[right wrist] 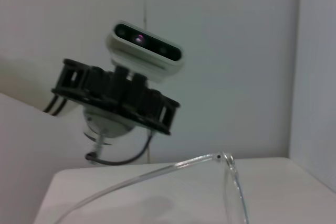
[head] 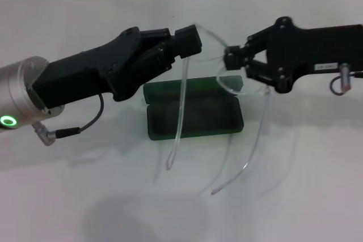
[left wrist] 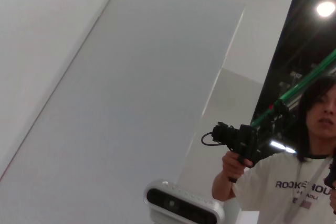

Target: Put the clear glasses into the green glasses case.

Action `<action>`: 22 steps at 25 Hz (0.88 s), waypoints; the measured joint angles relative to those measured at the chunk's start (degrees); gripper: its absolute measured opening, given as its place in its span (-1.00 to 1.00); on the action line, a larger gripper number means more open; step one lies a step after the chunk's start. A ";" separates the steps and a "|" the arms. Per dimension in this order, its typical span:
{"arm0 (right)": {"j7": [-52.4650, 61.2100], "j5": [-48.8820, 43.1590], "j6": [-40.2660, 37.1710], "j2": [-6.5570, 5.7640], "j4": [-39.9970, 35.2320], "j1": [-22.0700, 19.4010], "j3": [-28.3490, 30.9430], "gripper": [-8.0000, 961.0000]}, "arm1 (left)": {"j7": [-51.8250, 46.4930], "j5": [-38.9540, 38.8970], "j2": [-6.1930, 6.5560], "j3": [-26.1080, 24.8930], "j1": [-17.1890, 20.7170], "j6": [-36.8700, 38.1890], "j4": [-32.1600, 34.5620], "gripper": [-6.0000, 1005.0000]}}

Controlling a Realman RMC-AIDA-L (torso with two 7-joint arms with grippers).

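Glasses (head: 218,66) in the right pincer.

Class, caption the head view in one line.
The right pincer holds the clear glasses above the open green glasses case.

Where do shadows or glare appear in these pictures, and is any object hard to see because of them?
Head view: soft shadows under both arms and the clear glasses fall on the white table; the transparent frame almost vanishes against it, clearer over the green glasses case. Left wrist view: a ceiling lamp glares brightly. Right wrist view: even light, faint shadow under the glasses arm.
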 joint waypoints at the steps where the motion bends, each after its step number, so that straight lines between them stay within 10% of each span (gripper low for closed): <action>1: -0.10 0.32 0.06 0.01 0.21 0.27 -0.60 -0.85 | 0.09 0.15 -0.02 0.07 -0.02 0.02 0.00 -0.83; 22: -3.10 9.26 -2.63 0.03 2.71 0.42 -1.84 -0.85 | 1.70 0.45 -0.12 1.43 -0.01 0.05 -2.65 -0.89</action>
